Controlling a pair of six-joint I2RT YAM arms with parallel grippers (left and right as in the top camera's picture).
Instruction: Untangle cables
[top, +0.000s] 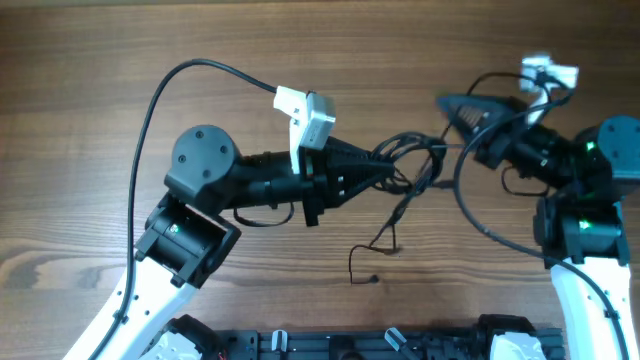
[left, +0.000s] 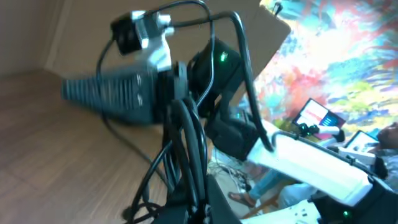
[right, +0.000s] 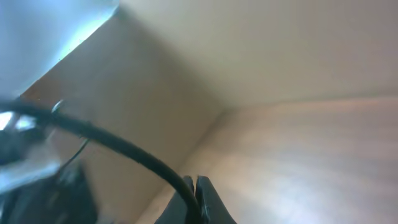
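The cables (top: 412, 165) are thin black cords bunched at the table's middle. One loose strand (top: 385, 235) trails toward the front and ends in a small plug (top: 373, 279). My left gripper (top: 388, 170) points right and is shut on the bundle. In the left wrist view several cords (left: 186, 143) rise out of its jaws (left: 198, 208). My right gripper (top: 445, 102) points left, just beyond the bundle, and also shows in the left wrist view (left: 102, 93). In the right wrist view its fingers (right: 195, 186) are shut, with one black cord (right: 124, 146) running from them up and left.
A thick black camera cable (top: 150, 110) arcs over the left arm to its white camera module (top: 308, 115). Another thick cable (top: 480, 225) loops beside the right arm. A black rack (top: 380, 343) lies along the front edge. The table is brown wood (top: 90, 200).
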